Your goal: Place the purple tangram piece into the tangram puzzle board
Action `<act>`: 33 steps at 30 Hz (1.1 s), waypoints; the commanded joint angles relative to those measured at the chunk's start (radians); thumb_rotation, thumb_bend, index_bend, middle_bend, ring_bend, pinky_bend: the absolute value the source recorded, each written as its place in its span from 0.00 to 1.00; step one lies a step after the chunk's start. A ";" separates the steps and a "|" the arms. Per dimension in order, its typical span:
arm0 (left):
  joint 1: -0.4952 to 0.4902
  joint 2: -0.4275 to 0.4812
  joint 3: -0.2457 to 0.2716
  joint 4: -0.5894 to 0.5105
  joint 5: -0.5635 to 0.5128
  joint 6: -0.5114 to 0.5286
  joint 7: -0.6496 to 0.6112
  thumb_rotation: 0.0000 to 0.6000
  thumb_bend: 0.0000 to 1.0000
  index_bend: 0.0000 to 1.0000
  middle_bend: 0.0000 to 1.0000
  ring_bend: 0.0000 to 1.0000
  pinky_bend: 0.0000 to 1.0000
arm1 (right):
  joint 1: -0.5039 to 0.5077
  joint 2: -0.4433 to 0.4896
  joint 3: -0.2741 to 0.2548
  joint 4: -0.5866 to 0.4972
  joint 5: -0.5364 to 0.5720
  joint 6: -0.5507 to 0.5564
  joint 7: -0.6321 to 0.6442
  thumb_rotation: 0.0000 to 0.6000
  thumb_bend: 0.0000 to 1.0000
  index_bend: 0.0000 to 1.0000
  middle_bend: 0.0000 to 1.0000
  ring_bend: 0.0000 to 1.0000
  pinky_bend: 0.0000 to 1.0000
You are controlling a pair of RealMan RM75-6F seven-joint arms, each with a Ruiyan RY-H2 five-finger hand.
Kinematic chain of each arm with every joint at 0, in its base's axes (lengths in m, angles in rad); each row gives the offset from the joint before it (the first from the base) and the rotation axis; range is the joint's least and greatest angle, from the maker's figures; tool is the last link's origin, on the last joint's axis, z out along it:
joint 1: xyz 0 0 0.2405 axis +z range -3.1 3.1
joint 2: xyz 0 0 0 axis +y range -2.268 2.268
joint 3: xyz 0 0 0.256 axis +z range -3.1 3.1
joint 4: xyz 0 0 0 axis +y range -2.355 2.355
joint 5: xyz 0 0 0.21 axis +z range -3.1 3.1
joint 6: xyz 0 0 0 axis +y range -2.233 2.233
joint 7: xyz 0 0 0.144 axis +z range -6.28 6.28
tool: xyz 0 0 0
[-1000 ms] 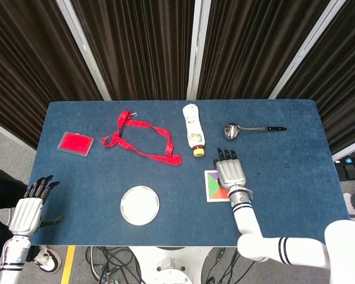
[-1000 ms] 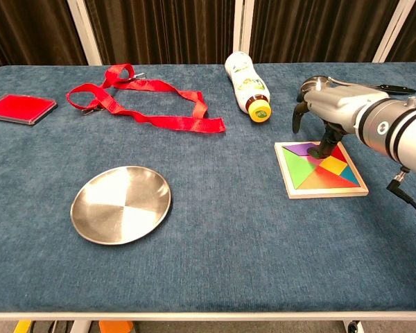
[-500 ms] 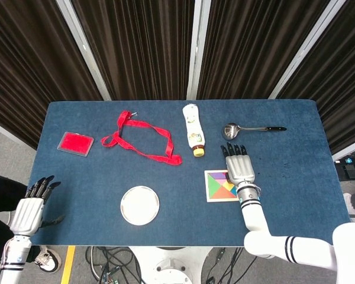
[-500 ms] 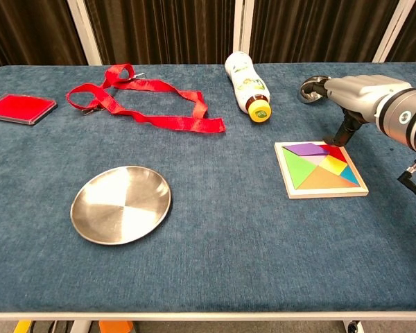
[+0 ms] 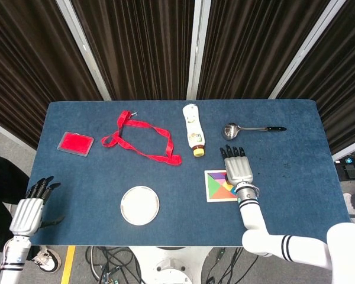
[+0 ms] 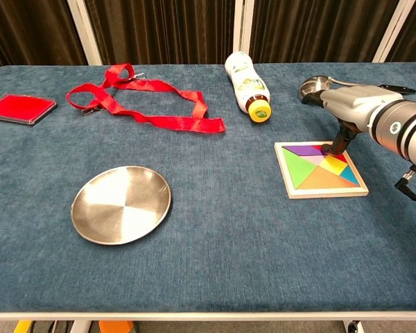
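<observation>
The purple piece [image 6: 308,149] lies in the puzzle board [image 6: 320,169] at its far edge, flush among the other coloured pieces. The right hand [image 5: 238,168] hovers palm down over the board's far right corner, fingers extended, holding nothing; one dark fingertip [image 6: 335,146] touches the board there. The left hand [image 5: 29,210] hangs off the desk [image 5: 106,177], fingers spread and empty.

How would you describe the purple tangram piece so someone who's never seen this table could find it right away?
Start at the blue table and go to the square puzzle board near its right side, below the lying bottle. The purple tangram piece sits along the board's far edge, just left of where the right hand touches down. It is the only purple shape among the green, orange, yellow and red ones.
</observation>
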 commanded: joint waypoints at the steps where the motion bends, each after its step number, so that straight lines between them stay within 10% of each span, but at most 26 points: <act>1: 0.000 0.000 0.000 0.000 0.000 -0.001 -0.001 1.00 0.00 0.19 0.06 0.00 0.15 | 0.002 -0.003 0.001 0.000 -0.003 -0.002 0.000 1.00 0.30 0.00 0.00 0.00 0.00; 12: 0.000 0.005 -0.001 -0.007 0.004 0.006 0.005 1.00 0.00 0.19 0.06 0.00 0.15 | -0.042 0.080 0.014 -0.114 -0.079 0.060 0.062 1.00 0.30 0.00 0.00 0.00 0.00; 17: -0.001 0.010 -0.005 -0.022 0.006 0.012 0.023 1.00 0.00 0.19 0.06 0.00 0.15 | -0.188 0.234 -0.090 -0.256 -0.342 0.189 0.220 1.00 0.30 0.00 0.00 0.00 0.00; 22: -0.008 0.023 -0.011 -0.056 0.015 0.018 0.057 1.00 0.00 0.19 0.06 0.00 0.14 | -0.407 0.261 -0.276 -0.044 -0.807 0.468 0.545 1.00 0.30 0.00 0.00 0.00 0.00; 33: -0.011 0.049 -0.030 -0.108 0.032 0.060 0.165 1.00 0.00 0.19 0.06 0.00 0.13 | -0.662 0.250 -0.341 0.185 -0.866 0.575 0.794 1.00 0.30 0.00 0.00 0.00 0.00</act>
